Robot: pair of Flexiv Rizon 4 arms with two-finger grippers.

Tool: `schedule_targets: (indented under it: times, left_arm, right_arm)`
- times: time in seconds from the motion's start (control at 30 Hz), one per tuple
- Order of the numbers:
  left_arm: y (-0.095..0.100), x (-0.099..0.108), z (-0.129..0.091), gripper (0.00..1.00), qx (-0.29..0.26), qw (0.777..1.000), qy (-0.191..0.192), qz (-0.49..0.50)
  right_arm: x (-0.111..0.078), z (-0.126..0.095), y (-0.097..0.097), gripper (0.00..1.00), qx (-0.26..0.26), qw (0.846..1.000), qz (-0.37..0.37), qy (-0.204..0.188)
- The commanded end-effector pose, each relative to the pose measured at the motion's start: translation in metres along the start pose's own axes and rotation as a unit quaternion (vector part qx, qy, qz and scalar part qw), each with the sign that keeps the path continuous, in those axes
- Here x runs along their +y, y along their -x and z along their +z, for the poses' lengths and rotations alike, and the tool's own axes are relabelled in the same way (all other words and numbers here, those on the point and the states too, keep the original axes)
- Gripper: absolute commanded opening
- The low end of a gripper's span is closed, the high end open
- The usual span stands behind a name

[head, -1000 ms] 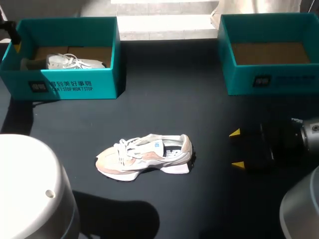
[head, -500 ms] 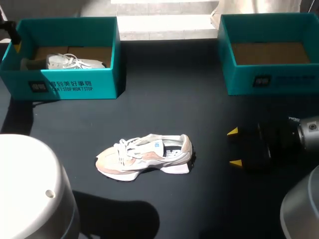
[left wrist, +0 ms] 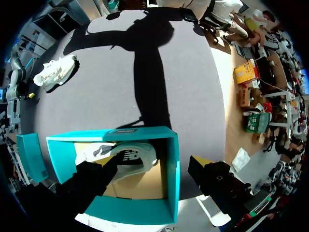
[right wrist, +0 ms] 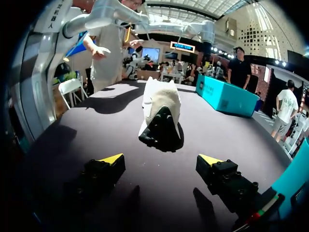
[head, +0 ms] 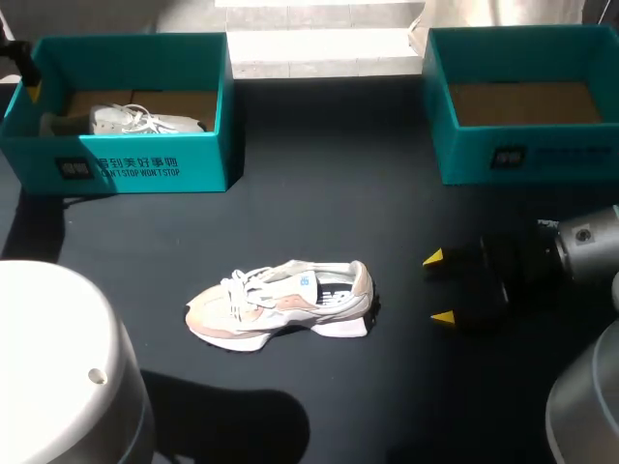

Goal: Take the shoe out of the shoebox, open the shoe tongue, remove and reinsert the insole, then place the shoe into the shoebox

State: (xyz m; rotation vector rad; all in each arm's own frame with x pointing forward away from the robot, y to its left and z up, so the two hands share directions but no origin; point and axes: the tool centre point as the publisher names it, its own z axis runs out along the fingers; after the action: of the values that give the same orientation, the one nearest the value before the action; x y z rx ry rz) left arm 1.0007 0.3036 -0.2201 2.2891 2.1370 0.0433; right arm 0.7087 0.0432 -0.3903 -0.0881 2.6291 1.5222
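Boxed shoe (head: 145,120): lower part hidden behind the front wall of the left shoebox (head: 135,166). In the left wrist view, one end is covered by a dark finger (left wrist: 94,181) of the left gripper (left wrist: 158,162); that finger's yellow tip is visible.
Right shoebox (head: 522,155): cut off by the head view's edge.
Shoe on the table (head: 280,302): insole visible.

Your right gripper (right wrist: 161,159): two black, blocky fingers (right wrist: 227,181) with bright yellow wedge tips and round screw heads in the blocks. A thin red-and-green strip (right wrist: 264,209) lies beside one. Behind them, a black body and a silver-grey cylindrical wrist (head: 588,240). Your left gripper (left wrist: 154,162) matches in black and yellow. Your left arm (head: 58,358): a smooth white rounded housing with one small round stud.
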Motion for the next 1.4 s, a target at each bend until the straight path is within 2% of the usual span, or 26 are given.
schedule_targets:
  times: [0.03, 0.23, 0.33, 0.67, 1.17, 1.4]
  left_arm:
    - [0.000, -0.001, 0.000, 1.00, 0.001, 1.000, 0.001, 0.000]
    - [0.000, -0.001, 0.000, 1.00, 0.001, 1.000, 0.001, 0.000]
    - [0.000, -0.001, 0.000, 1.00, 0.001, 1.000, 0.001, 0.000]
    - [0.000, -0.001, 0.000, 1.00, 0.001, 1.000, 0.001, 0.000]
    - [0.000, -0.001, 0.000, 1.00, 0.001, 1.000, 0.001, 0.000]
    - [0.000, -0.001, 0.000, 1.00, 0.001, 1.000, 0.001, 0.000]
  right_arm:
    - [0.003, 0.022, 0.007, 1.00, 0.005, 1.000, 0.013, -0.009]
    - [0.007, 0.043, 0.005, 1.00, 0.005, 0.999, 0.036, -0.009]
    - [0.014, 0.054, 0.003, 1.00, 0.004, 0.999, 0.032, -0.005]
    - [0.029, 0.088, 0.004, 1.00, 0.030, 0.999, 0.028, -0.007]
    - [0.050, 0.121, -0.003, 1.00, 0.052, 0.998, 0.031, 0.016]
    - [0.053, 0.137, -0.005, 1.00, 0.064, 0.997, 0.026, 0.016]
